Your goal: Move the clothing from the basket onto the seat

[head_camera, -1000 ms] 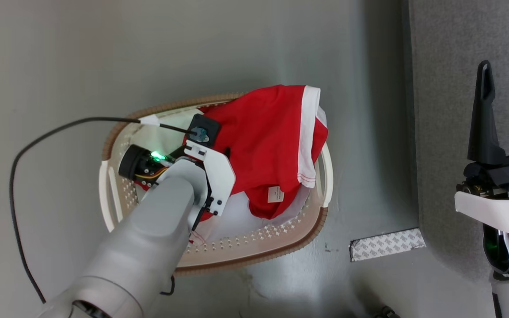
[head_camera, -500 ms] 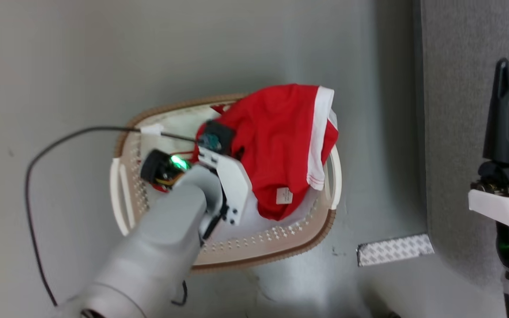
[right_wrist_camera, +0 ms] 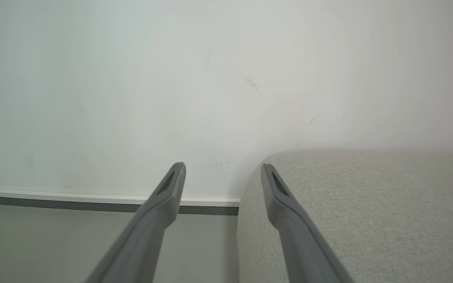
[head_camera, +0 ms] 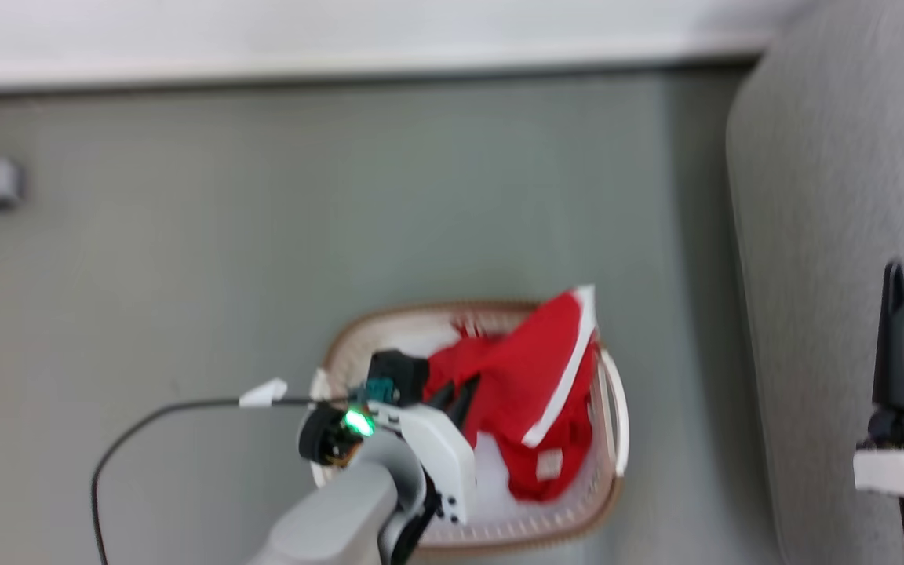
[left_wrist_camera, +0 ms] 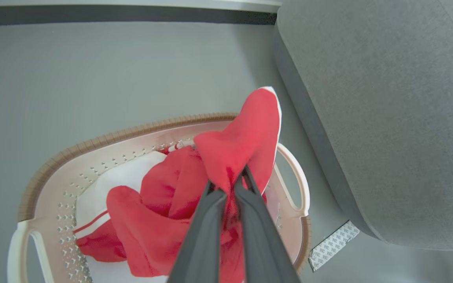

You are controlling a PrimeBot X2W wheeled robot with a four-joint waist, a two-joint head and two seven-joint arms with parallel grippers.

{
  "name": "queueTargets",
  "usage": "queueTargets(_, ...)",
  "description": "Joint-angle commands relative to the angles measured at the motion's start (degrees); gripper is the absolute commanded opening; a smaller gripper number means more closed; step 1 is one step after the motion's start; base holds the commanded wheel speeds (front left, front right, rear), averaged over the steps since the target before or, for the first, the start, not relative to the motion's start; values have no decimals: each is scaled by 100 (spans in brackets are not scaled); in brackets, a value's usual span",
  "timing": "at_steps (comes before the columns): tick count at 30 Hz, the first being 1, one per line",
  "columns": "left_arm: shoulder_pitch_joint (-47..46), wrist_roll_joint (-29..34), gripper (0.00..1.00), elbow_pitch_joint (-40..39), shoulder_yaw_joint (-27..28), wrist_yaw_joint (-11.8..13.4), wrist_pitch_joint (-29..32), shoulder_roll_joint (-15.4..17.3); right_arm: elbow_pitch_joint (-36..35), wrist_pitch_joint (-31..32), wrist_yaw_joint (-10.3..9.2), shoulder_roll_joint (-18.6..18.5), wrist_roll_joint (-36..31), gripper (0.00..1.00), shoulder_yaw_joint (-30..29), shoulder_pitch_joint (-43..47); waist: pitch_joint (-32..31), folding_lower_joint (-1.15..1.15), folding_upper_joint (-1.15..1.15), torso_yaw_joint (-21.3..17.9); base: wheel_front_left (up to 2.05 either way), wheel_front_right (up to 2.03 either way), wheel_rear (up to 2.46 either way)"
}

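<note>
Red clothing [head_camera: 534,408] with white trim fills the off-white basket [head_camera: 610,408] on the floor. My left gripper [head_camera: 456,396] is shut on a bunched fold of that clothing [left_wrist_camera: 234,149], lifted above the basket's brown rim [left_wrist_camera: 104,137]. More red and white cloth [left_wrist_camera: 132,220] lies lower inside. The grey seat [head_camera: 821,235] rises right of the basket; its rounded corner [left_wrist_camera: 387,118] is close by. My right gripper [right_wrist_camera: 222,171] stands open and empty over the seat's edge [right_wrist_camera: 368,212], one dark finger [head_camera: 895,345] pointing up.
A black cable [head_camera: 162,416] with a white tag trails left from my left wrist over the grey floor. A patterned tape strip [left_wrist_camera: 332,245] lies on the floor by the seat's base. A white wall with a skirting board [head_camera: 342,63] runs behind.
My left gripper has shut on the red clothing and raised a fold of it. The head camera tilted up, so the basket sits lower in view and the wall shows.
</note>
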Motion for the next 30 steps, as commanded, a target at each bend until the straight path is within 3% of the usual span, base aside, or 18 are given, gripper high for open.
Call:
queueTargets(1, 208, -43, 0, -79, -18, 18, -63, 23, 46, 2, -12, -44, 8, 100, -39, 196, -1019, 1, 0, 370, 0, 0, 0)
queueTargets(8, 636, -101, 0, -791, 44, 191, -207, 213, 150, 2, -12, -99, -29, 100, -118, 831, -1909, 1, 0, 518, 0, 0, 0)
queueTargets(15, 1041, -120, 0, -2018, 100, 533, -49, 780, 211, 2, -12, -144, -54, 100, 44, 1341, -2663, 1, 0, 544, 0, 0, 0)
queueTargets(23, 1328, -121, 0, -3857, 154, 1046, 585, 1569, 58, 3, -12, -426, 166, 100, 676, 1656, -3112, 1, 0, 540, 0, 0, 0)
queueTargets(30, 1393, -175, 0, -5046, 185, 1336, 1070, 1989, -161, 3, -12, -872, 473, 100, 1564, 1524, -3195, 1, 0, 546, 0, 0, 0)
